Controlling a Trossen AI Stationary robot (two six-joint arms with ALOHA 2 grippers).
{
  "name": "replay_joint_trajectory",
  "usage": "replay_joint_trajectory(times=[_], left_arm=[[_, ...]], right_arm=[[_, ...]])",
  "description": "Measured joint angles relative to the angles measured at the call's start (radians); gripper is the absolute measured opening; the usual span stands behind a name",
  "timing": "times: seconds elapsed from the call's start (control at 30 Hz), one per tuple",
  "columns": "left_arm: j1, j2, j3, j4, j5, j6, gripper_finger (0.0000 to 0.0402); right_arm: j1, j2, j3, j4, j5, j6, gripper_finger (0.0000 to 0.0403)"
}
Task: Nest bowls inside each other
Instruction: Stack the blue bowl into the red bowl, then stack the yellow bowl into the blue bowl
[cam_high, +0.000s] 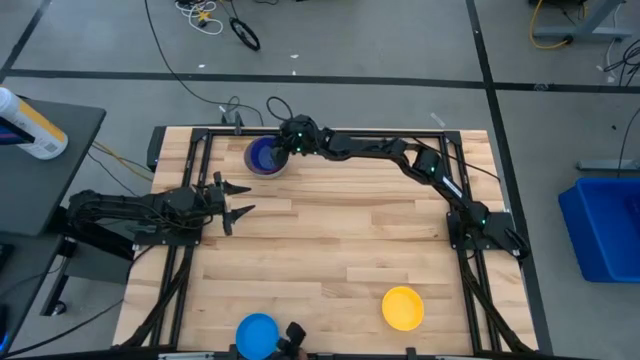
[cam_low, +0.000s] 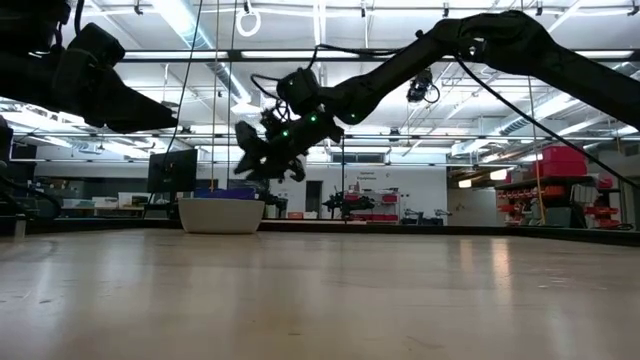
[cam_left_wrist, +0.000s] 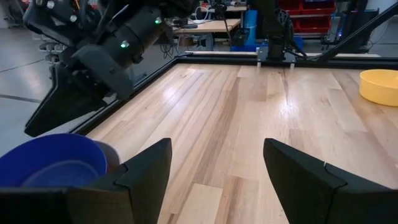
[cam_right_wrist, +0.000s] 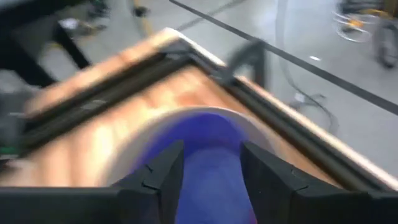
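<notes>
A dark blue bowl (cam_high: 263, 156) sits nested in a grey bowl (cam_low: 222, 215) at the table's far edge, left of centre. My right gripper (cam_high: 284, 146) hangs open just above the stack's right rim, tilted down. In the right wrist view the blue bowl (cam_right_wrist: 208, 134) shows between and beyond its two fingers. A yellow bowl (cam_high: 403, 307) rests on its base near the front right, and a light blue bowl (cam_high: 257, 333) at the front edge. My left gripper (cam_high: 236, 199) waits open at the table's left side, pointing toward the right.
Black frame rails (cam_high: 200, 150) run along the table's left, far and right edges, close behind the stack. A small dark mount (cam_high: 292, 335) stands at the front edge beside the light blue bowl. The bare wood of the table's middle (cam_high: 340, 230) lies between the arms.
</notes>
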Motion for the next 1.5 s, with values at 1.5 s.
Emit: replay_joint_trajectory(times=[1.5], left_arm=[[0.000,0.000,0.000,0.000,0.000,0.001,0.0261]], right_arm=[[0.042,0.000,0.000,-0.102,-0.027,-0.125,0.0019]])
